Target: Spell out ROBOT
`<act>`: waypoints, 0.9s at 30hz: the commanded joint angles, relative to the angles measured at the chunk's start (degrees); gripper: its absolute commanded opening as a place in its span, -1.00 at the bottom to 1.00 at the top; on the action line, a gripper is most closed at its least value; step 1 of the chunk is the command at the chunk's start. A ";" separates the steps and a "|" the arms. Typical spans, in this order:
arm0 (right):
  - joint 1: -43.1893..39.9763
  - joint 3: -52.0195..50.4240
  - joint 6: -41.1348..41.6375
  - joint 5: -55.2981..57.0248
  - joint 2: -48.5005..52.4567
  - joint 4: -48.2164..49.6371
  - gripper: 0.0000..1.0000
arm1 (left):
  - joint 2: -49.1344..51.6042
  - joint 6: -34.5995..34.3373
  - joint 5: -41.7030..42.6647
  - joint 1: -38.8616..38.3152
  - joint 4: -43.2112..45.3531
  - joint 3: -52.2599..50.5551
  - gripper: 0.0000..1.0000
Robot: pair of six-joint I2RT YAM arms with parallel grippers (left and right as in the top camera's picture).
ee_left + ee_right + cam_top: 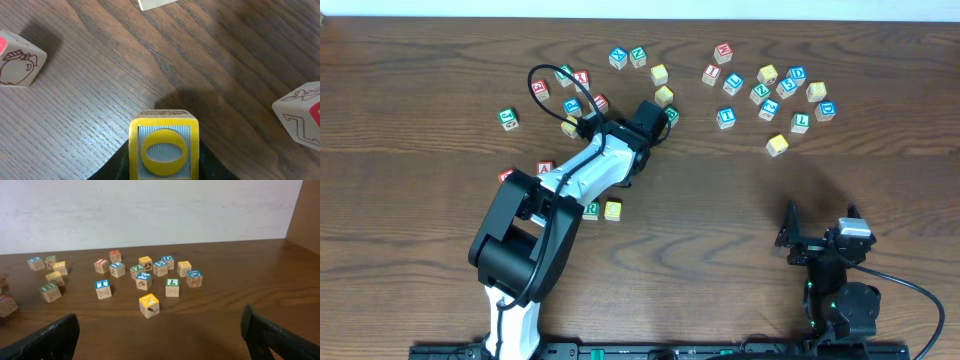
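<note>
My left gripper [655,116] reaches into the left cluster of letter blocks at the back middle of the table. In the left wrist view it [164,173] is shut on a yellow block with the letter O [164,150]; my arm hides this block in the overhead view. A green block [591,209] and a yellow block [612,209] sit side by side beside my left arm. My right gripper [817,243] is open and empty at the front right, and its two fingers frame the right wrist view [160,345].
Several letter blocks lie at the back left [570,95] and back right [770,90]. A lone yellow block [777,144] sits nearest my right gripper and shows in the right wrist view [149,305]. Two blocks, left [17,62] and right [300,117], flank the held one.
</note>
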 commanded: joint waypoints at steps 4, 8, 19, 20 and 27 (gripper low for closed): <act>-0.55 -0.11 -0.66 -0.15 -0.44 -0.20 0.98 | 0.70 -0.31 -1.86 0.31 -0.20 -0.57 -0.85; -0.55 -0.11 -0.66 -0.15 -0.44 -0.22 0.98 | 1.29 -0.28 -1.86 0.31 -0.20 -0.57 -0.85; -0.55 -0.11 -0.66 -0.15 -0.44 -0.20 0.98 | 2.16 -0.28 -1.90 0.31 -0.15 -0.57 -0.85; -0.55 -0.11 -0.66 -0.15 -0.44 -0.20 0.99 | 2.40 -0.28 -1.90 0.31 -0.15 -0.57 -0.85; -0.55 -0.11 -0.66 -0.15 -0.44 -0.20 0.99 | 3.13 -0.28 -1.90 0.31 -0.07 -0.57 -0.85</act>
